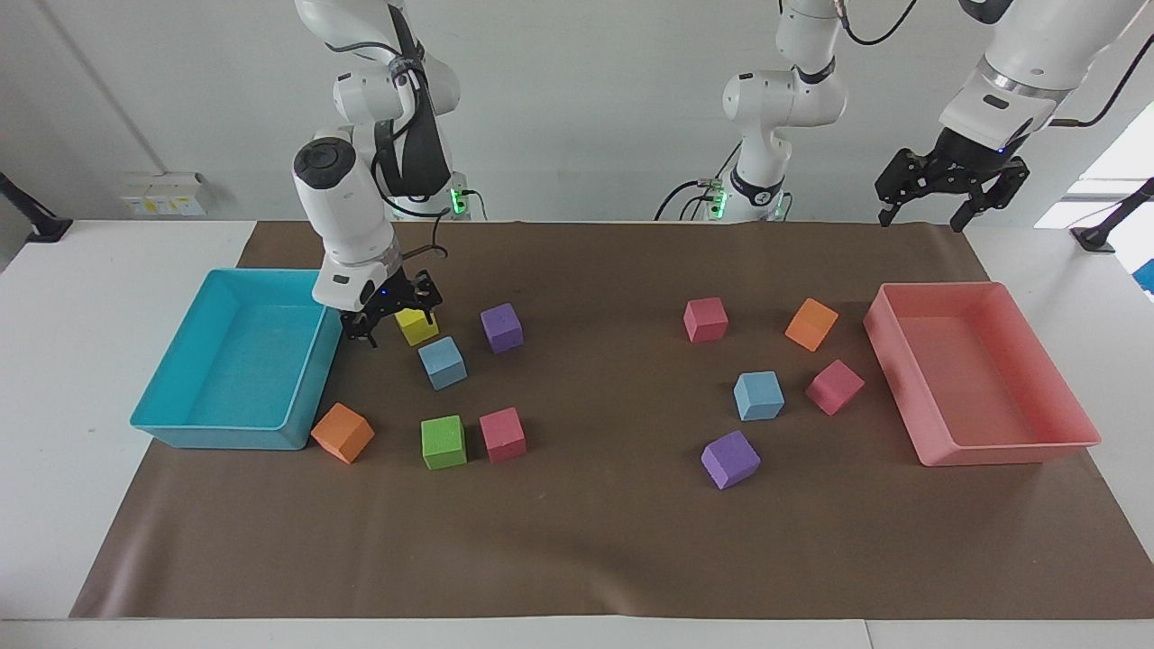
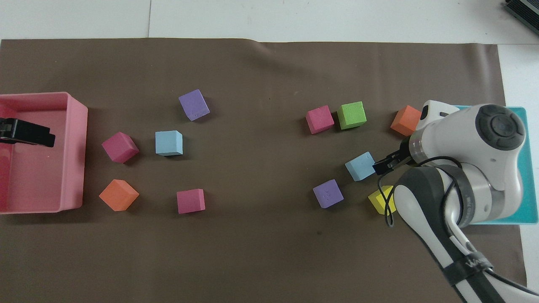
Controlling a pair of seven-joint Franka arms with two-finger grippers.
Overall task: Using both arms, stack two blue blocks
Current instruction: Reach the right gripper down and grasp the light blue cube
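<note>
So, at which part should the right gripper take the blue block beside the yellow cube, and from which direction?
Probably from straight above, closing on two opposite side faces of the blue block. It rests flat on the mat with its top free, apart from the yellow cube and the purple cube. The open right gripper should turn to match its slight rotation.

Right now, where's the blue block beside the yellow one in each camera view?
Facing view: the blue block lies beside the yellow block, toward the right arm's end, farther from the robots.
Overhead view: the same block, just off the right gripper.
Shared landmark: the turquoise tray.
</note>
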